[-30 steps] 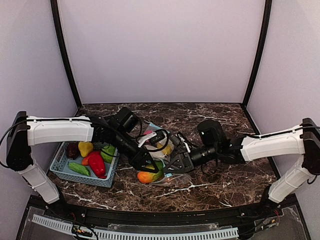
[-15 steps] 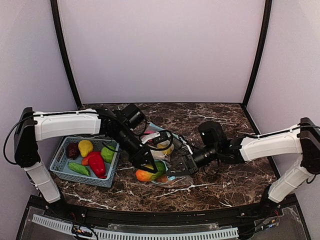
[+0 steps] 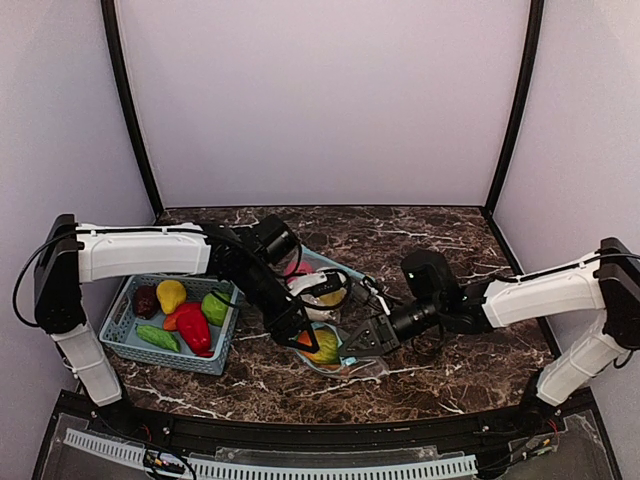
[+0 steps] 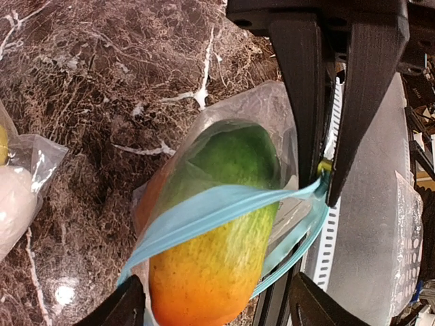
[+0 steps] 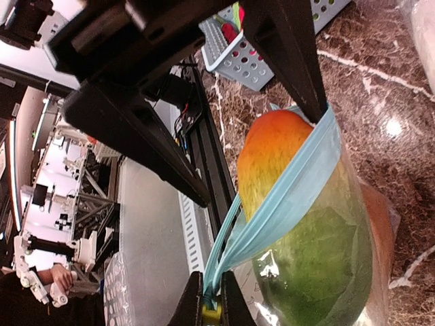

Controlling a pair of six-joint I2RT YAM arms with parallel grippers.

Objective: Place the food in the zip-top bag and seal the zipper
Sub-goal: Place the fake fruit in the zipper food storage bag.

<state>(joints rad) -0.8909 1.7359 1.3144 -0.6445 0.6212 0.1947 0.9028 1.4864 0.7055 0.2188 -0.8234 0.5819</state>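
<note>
Right pincer (image 5: 211, 307) clamps zip-top bag (image 5: 299, 173) rim; left pincer (image 4: 217, 309) gapes wide astride mango (image 4: 217, 238).

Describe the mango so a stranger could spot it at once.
On the dark marble table, look right of the teal basket, toward the near edge. The mango pokes from a clear zip-top bag, the only food fading green to orange.

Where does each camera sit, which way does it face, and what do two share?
Top external: above, behind the robot, looking down on the table; left arm and right arm show.
Left wrist: on the left arm, looking down at the mango; open left tool frames it.
Right wrist: on the right arm, facing the left tool; right tool pinches the blue zipper.
Shared: both wrist views show mango and zipper.
</note>
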